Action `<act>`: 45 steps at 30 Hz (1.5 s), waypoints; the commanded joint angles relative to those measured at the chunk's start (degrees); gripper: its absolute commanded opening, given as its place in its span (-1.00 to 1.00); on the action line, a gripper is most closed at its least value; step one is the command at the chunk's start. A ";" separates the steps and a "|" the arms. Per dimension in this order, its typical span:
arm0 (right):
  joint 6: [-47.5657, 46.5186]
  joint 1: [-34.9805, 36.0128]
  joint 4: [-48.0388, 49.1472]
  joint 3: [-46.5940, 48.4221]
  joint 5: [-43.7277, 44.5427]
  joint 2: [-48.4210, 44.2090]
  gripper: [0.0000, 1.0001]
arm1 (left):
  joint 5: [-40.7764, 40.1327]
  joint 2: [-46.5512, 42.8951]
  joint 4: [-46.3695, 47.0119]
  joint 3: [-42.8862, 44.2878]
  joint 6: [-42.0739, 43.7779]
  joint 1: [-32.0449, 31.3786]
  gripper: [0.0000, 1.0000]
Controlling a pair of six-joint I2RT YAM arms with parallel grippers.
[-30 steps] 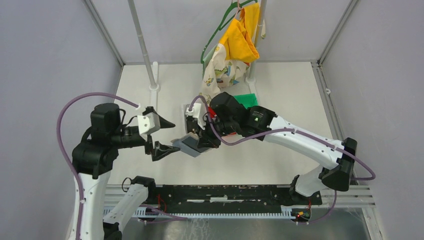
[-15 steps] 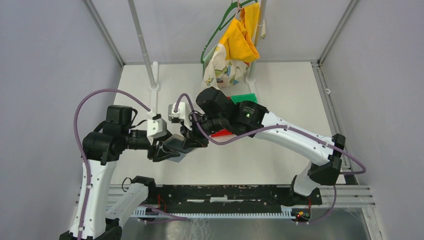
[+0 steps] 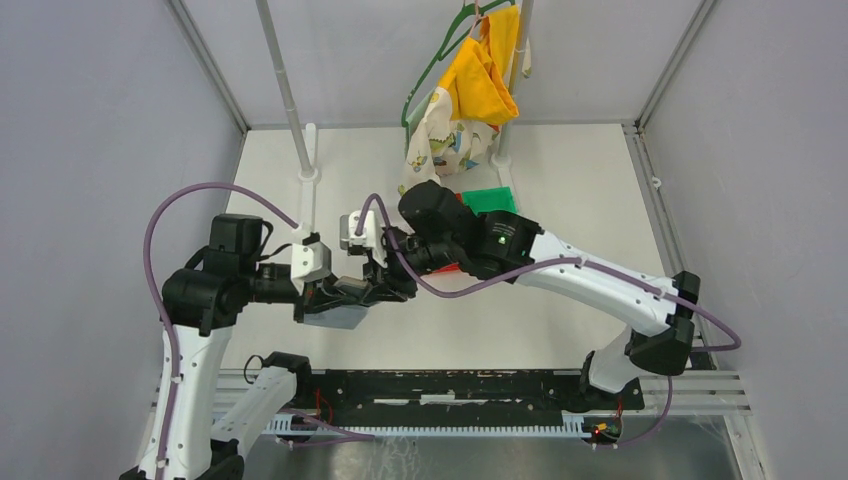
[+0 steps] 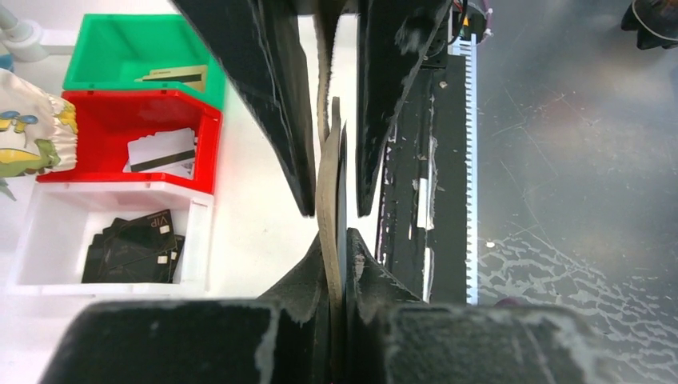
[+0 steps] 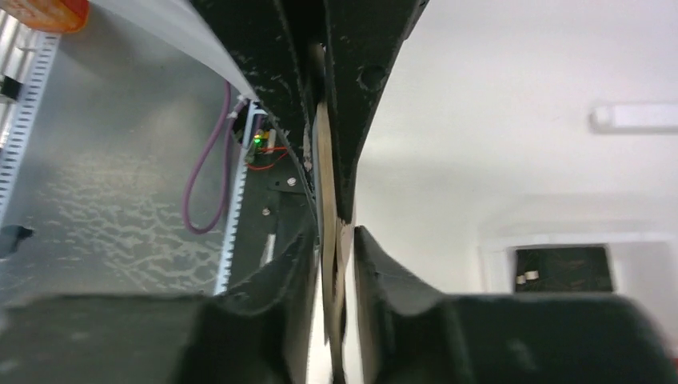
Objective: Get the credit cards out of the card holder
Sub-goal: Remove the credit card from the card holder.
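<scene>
While overhead hides the bins, left wrist shows black credit cards (image 4: 132,248) binned; left hand pinches the card holder (image 4: 328,192)

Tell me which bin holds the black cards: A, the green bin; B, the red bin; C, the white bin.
C: in the left wrist view the black cards lie in the white bin, while the red bin holds a white card with a dark stripe and the green bin a tan one.

"VIP" on black card (image 4: 148,226) in white bin (image 4: 48,210); no other legible txt.
</scene>
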 commanded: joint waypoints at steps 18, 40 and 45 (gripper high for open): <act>36.85 -10.78 79.89 -51.32 12.73 -29.81 0.96 | -2.88 -5.17 72.99 -9.23 -81.24 -0.28 -0.96; 57.41 -11.77 97.29 -43.62 1.96 -16.74 -0.14 | -4.60 -8.65 80.57 -13.23 -98.24 -0.28 -0.96; 56.64 -12.06 92.73 -39.61 -3.83 -15.26 -1.00 | -4.43 -6.98 79.34 -12.44 -96.56 -0.28 -0.96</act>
